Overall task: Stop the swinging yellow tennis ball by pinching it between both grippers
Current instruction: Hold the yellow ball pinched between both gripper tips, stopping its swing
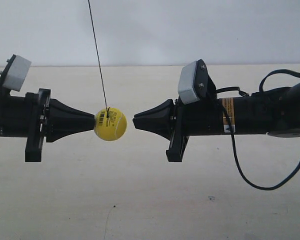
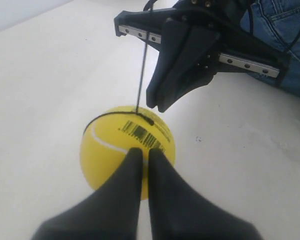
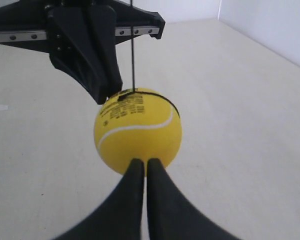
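The yellow tennis ball hangs on a thin black string between two black cone tips. My left gripper, on the arm at the exterior view's left, is shut and its tip touches the ball's barcode side. My right gripper is shut too, and a small gap separates it from the ball's other side. In the left wrist view the ball sits right at my left gripper, with the right gripper beyond it. The right wrist view shows the ball just past my right gripper.
A black cable loops down under the arm at the exterior view's right. Grey camera boxes stand above each arm. Blue jeans show behind the right arm. A pale flat surface lies below.
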Tool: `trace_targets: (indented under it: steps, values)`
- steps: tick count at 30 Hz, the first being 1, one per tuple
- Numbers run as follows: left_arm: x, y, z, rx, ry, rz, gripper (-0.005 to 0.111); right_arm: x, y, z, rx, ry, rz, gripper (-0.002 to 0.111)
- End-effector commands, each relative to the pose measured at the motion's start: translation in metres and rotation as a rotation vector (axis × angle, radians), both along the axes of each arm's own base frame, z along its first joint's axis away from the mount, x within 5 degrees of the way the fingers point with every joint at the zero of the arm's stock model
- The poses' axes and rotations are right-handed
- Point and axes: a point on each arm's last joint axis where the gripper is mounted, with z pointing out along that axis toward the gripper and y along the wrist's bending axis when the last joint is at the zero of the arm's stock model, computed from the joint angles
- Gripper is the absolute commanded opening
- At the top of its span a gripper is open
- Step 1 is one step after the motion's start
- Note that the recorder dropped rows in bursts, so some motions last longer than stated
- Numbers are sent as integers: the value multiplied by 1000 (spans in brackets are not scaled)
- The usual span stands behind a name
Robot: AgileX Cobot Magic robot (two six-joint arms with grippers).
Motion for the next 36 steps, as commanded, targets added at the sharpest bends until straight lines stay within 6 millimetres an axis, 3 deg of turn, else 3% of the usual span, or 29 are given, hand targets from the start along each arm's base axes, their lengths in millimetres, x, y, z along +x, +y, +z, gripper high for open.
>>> trace_targets:
  steps: [1, 14, 19, 36]
  values:
    - [3, -1, -1, -17, -1, 6, 5, 1, 1, 1, 8, -19, 3, 0]
    - [6, 0, -10, -30, 10, 27, 5, 8, 3, 0, 3, -26, -12, 0]
    - [6, 0, -10, -30, 10, 27, 5, 20, 9, -22, 15, 47, 18, 0]
    - [6, 0, -10, -25, 11, 19, 5, 19, 12, -20, 11, 63, 88, 0]
